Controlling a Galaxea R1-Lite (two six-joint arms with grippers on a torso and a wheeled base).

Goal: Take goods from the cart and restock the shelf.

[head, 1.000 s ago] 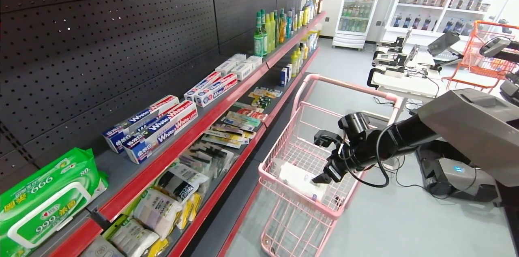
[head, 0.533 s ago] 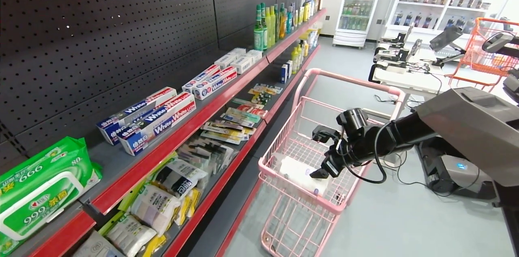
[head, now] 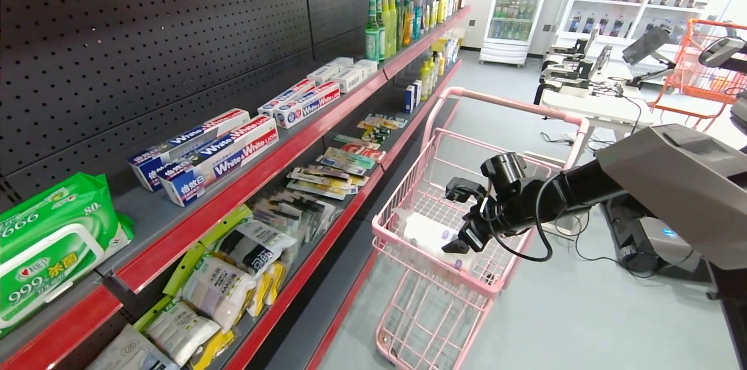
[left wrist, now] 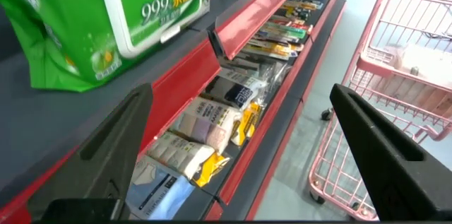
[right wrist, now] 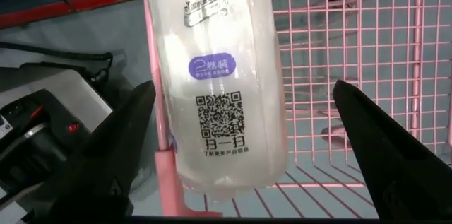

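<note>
A pink cart [head: 484, 285] stands in the aisle beside the shelf [head: 262, 183]. A white soft pack [head: 429, 234] lies in its basket, near the shelf-side corner. My right gripper [head: 456, 218] hangs open just above that pack; in the right wrist view the pack [right wrist: 219, 75] lies between and beyond the spread fingers of the gripper [right wrist: 240, 146], untouched. My left gripper [left wrist: 247, 153] is open and holds nothing, low beside the shelf's red edge [left wrist: 191, 75] near a green wipes pack [left wrist: 106, 19]. The cart [left wrist: 417, 121] shows past it.
Toothpaste boxes [head: 216, 148] and a green wipes pack [head: 46, 241] lie on the upper shelf, bottles [head: 385, 31] farther along. Bagged goods [head: 222, 288] fill the lower shelf. An orange cart [head: 700, 66] and a desk [head: 589, 107] stand behind. Open floor [head: 583, 311] lies right of the cart.
The head view has shifted, sliding the shelf goods left and up. My right gripper has edged a little toward the shelf side over the white pack, still open.
</note>
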